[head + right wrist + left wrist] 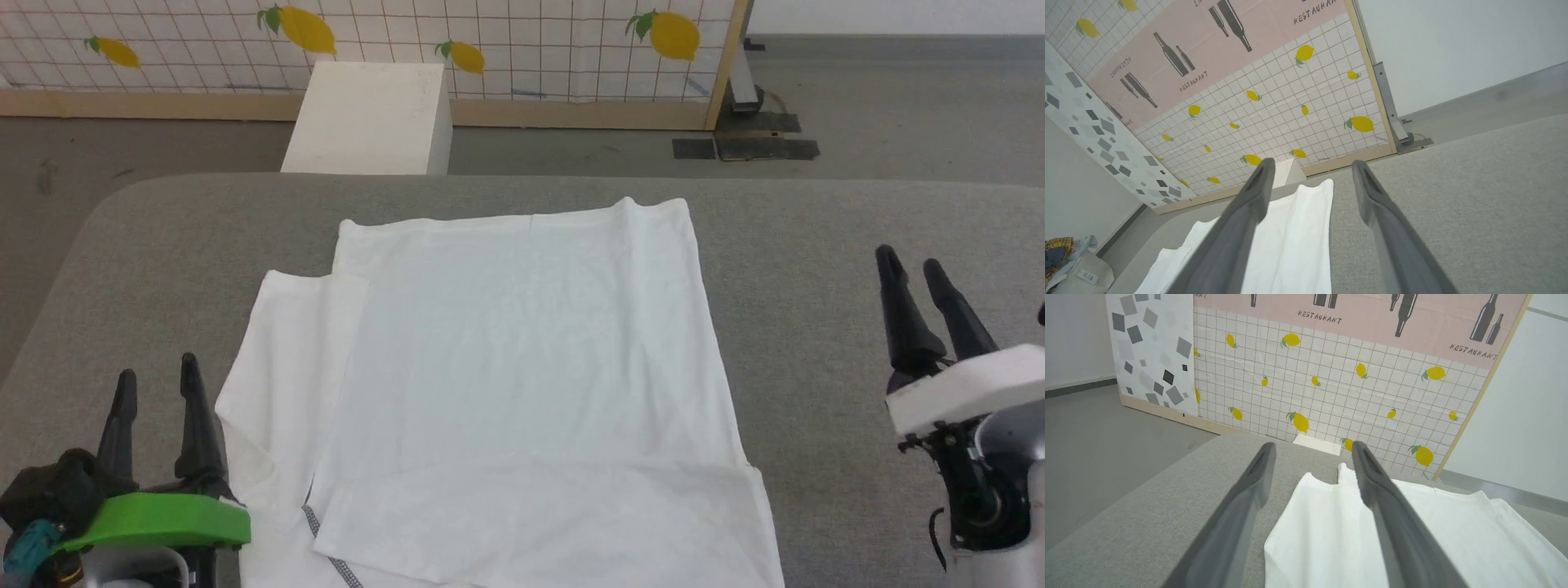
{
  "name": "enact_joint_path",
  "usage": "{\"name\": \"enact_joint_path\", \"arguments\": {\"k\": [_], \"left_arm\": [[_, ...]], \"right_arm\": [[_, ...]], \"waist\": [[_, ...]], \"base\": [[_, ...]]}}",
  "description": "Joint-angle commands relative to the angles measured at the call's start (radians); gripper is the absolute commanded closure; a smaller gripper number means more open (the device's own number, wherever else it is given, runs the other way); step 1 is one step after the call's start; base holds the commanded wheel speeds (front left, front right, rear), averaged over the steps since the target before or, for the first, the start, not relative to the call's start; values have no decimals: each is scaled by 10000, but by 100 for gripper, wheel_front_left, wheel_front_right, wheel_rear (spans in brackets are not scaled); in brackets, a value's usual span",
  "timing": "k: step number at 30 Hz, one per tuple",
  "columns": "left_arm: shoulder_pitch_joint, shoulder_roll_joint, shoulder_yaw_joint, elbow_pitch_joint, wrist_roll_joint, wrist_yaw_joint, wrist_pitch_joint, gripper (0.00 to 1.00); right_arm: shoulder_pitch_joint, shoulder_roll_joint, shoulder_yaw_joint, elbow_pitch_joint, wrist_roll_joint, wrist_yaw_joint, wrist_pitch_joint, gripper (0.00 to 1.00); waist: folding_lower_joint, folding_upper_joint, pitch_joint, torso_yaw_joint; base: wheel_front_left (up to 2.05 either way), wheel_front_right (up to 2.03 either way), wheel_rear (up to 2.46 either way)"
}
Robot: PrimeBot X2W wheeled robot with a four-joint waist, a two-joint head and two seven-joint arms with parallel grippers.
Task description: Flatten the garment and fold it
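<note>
The garment [522, 376], a white thin shirt, lies flat and partly folded on the grey table [816, 245]; a strip of it sticks out on the left, and grey-black stitching shows at its near edge. My left gripper [157, 384] hovers open at the lower left, just beside the garment's left edge, with nothing between its fingers. At the far right my right gripper [913, 265] stands open over bare table, clear of the cloth. The garment [1331, 535] lies right of the left gripper [1312, 451], and the garment [1290, 245] lies left of the right gripper [1310, 167].
A white box [367, 118] stands on the floor behind the table. A lemon-patterned partition [506, 41] closes the back, with a metal foot [747, 90] at its right end. A pile of clothes [1061, 253] sits at the lower left of the right wrist view.
</note>
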Motion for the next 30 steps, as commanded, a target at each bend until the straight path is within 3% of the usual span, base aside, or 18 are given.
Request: {"name": "enact_joint_path", "arguments": {"k": [1,6,14,22,26,30], "left_arm": [[-278,133,-23,99,-132,-22,150,0],[-1809,694,3,735,-746,-107,1289,0],[-5228,2479,-545,2680,-1692,-244,5294,0],[-7187,3592,-1664,3885,-1925,-309,8626,0],[-7404,3940,-1971,4126,-1765,-307,9371,0],[-7511,3905,-2068,4314,-1765,-244,9500,0]], "right_arm": [[166,27,-144,-73,110,-13,-118,0],[288,29,-725,-263,350,-13,-286,0],[-50,30,-1096,-756,379,-13,-254,0],[-443,31,-996,-1091,457,-13,-275,0],[-561,31,-913,-1210,499,-13,-342,0],[-603,31,-987,-1318,484,-13,-344,0]], "waist": [[0,0,168,-88],[0,0,772,-131],[0,0,2313,-326],[0,0,3639,-571],[0,0,4027,-667],[0,0,4336,-630]], "base": [[0,0,0],[0,0,0],[0,0,0],[0,0,0],[0,0,0],[0,0,0]]}}
